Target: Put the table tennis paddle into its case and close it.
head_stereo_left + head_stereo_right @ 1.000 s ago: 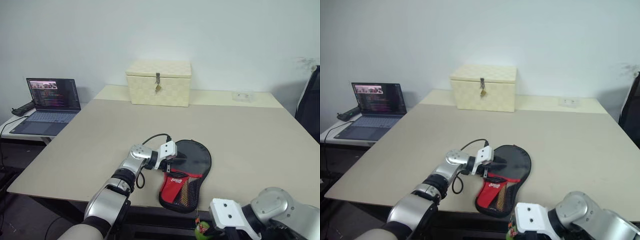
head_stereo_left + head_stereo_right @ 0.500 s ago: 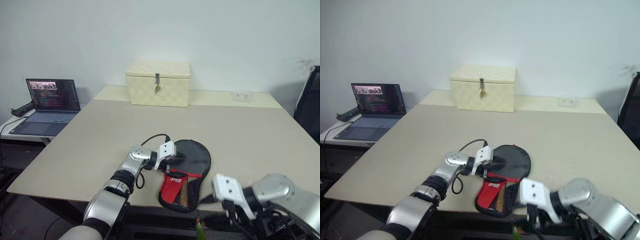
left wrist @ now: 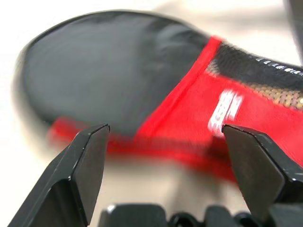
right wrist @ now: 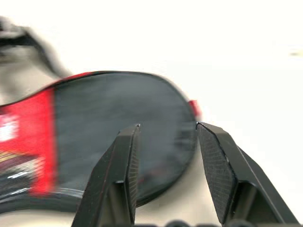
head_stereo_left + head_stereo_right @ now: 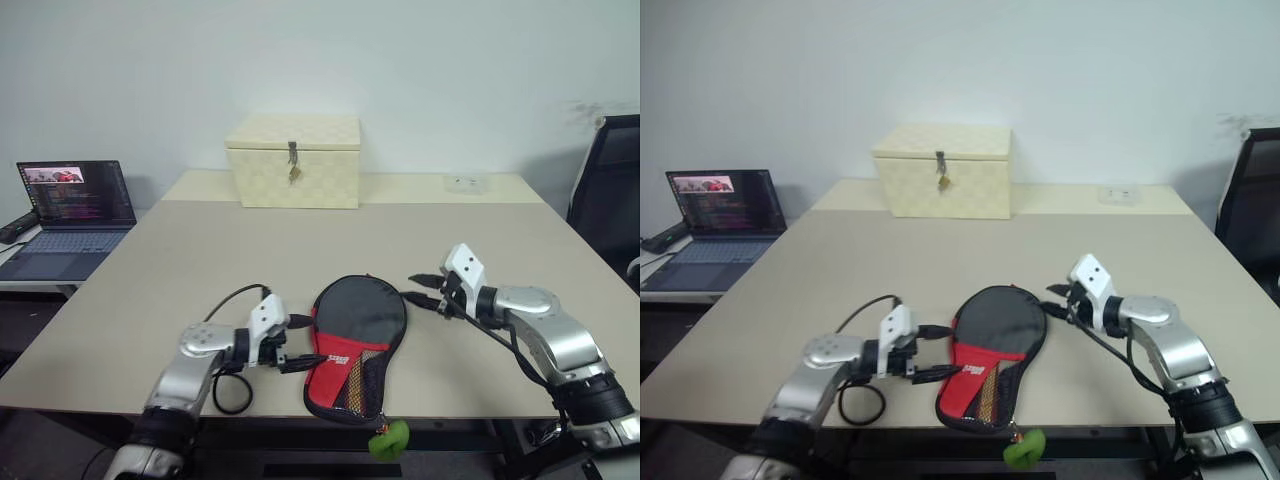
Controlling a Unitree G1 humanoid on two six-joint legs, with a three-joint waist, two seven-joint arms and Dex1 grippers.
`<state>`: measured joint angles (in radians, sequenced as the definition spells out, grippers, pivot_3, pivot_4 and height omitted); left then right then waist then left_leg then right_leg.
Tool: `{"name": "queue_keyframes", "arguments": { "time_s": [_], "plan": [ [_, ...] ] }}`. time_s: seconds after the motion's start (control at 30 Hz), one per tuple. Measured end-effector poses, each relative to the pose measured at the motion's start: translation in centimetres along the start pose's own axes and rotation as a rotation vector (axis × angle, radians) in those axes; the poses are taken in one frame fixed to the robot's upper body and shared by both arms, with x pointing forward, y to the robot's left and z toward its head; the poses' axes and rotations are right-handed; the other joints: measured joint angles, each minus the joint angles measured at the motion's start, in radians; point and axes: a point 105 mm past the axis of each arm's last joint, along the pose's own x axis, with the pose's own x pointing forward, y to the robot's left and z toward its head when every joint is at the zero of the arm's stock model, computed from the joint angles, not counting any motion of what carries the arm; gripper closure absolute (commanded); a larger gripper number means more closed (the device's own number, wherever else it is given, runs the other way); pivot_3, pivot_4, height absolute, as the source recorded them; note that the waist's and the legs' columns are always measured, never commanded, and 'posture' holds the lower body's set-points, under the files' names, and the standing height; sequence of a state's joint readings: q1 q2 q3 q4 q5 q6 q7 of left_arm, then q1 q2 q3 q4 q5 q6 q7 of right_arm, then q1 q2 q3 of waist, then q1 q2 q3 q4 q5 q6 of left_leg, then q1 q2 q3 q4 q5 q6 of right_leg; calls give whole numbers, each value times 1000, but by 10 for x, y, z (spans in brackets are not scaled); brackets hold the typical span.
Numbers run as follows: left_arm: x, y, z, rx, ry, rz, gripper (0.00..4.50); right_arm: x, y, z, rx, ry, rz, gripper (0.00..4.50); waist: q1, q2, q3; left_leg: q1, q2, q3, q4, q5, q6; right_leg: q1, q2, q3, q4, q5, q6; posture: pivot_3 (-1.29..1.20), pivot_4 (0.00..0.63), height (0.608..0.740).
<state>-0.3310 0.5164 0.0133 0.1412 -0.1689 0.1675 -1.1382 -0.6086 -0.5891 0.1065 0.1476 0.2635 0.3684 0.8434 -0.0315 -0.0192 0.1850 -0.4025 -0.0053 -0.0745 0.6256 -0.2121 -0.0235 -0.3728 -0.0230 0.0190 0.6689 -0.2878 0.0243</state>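
**Both arms shifted; case lies between them on the counter**

Since a second ago the left gripper (image 5: 298, 344) has drawn back off the case (image 5: 355, 345) toward the robot's left, and the right gripper (image 5: 424, 289) has come up from below the counter's near edge to hover off the case's right side. The camera has shifted too, so the whole scene sits differently.

Nearest: a small green ball tag (image 5: 387, 438) hangs on its cord over the near edge of the counter (image 5: 180, 270), below the case's narrow end.

Case lies flat near the front edge, narrow red-and-mesh end toward the robot, round black end away. Whether the table tennis paddle is inside cannot be told.

Left jaws: spread wide, holding nothing, tips just beside the case's red left edge; contact cannot be told. A black cable (image 5: 228, 385) loops at that wrist.

Right jaws: parted, empty, pointing at the round end, apart from it.

Further back: cream woven latched box (image 5: 293, 160), centre rear. Open laptop (image 5: 66, 205) on a side desk to the far left.
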Motion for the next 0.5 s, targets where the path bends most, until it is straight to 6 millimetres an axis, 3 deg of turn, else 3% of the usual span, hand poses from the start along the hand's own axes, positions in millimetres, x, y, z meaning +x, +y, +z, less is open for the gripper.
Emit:
{"name": "queue_keyframes", "arguments": {
  "time_s": [0.17, 0.37, 0.5],
  "plan": [
    [-26, 6, 4, -59, -24, 205, 337, 1, -20, -15, -2, 32, -11, 2496, 8, 1, 3, 0, -1, 0, 1, 0, 0, 0, -1, -1, 1, 0, 0, 0, 150, 740],
    [-36, 19, 19, -26, -29, 277, 337, -4, -42, -22, -14, 62, -63, 2496, 6, 1, 3, 1, -1, 1, 2, 0, 0, 0, 0, 1, 5, -1, -1, 0, 150, 740],
    [-40, 30, 31, 8, -42, 315, 337, -7, -47, -24, -31, 73, -80, 2496, 3, 2, 3, 1, -1, 2, 1, 0, 0, -1, 0, 1, 5, -1, -2, 0, 150, 740]
  ]
}}
